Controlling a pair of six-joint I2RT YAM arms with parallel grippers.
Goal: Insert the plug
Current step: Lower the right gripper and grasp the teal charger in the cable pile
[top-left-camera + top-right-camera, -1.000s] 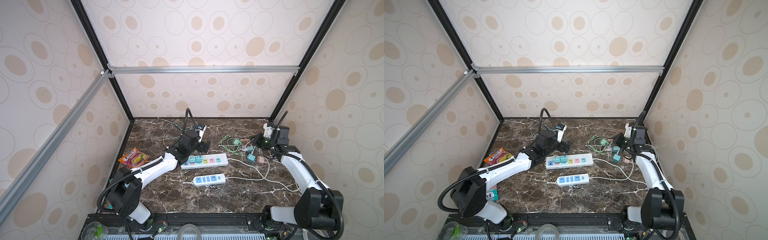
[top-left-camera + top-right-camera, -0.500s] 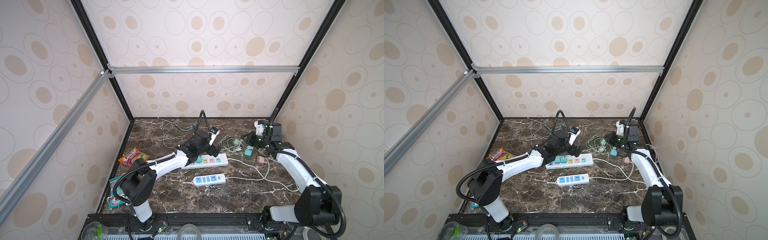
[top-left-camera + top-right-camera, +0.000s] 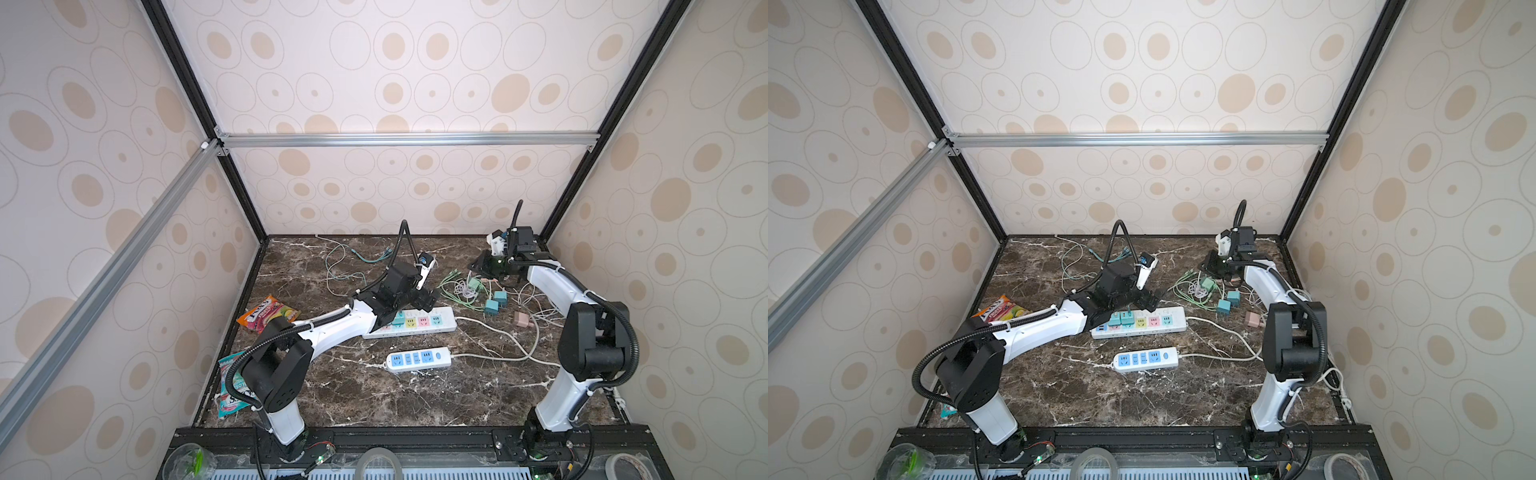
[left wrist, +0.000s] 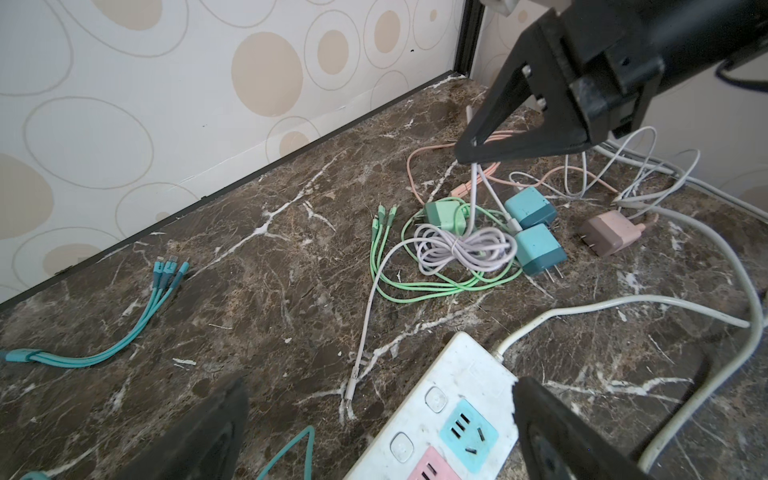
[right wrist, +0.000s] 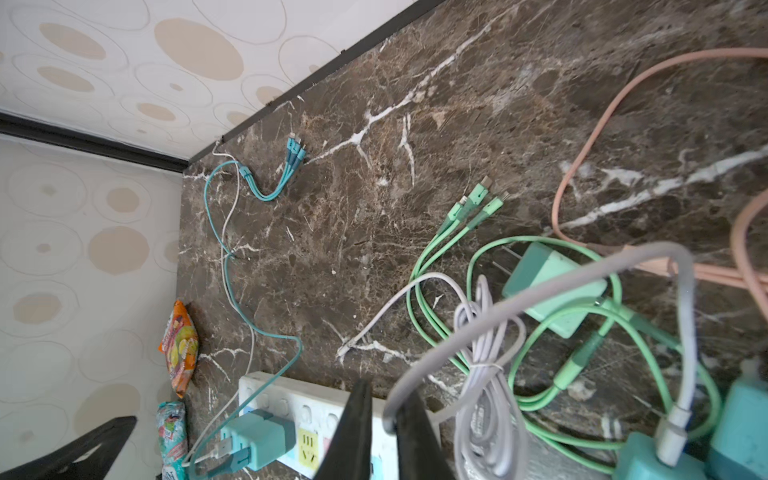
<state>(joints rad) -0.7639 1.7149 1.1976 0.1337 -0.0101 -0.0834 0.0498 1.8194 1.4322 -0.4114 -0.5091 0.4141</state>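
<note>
One lilac cable (image 4: 478,241) hangs pinched in the right fingers (image 4: 467,149). Left fingers (image 4: 548,432) stand wide apart above the power strip (image 4: 453,374).

Left arm (image 3: 332,328): stretched low over the bench (image 3: 332,395), forearm near level, wrist bent down. My left end effector (image 4: 380,384) is spread wide, fingers (image 4: 199,432) far apart, nothing between them. Right arm (image 3: 557,286): upper link upright, forearm reaching back and to the left, wrist tipped down. My right end effector (image 4: 466,150) sits raised off the bench, tips drawn close with only a slim gap, a lilac cable (image 4: 473,195) pinched there and hanging from them
</note>
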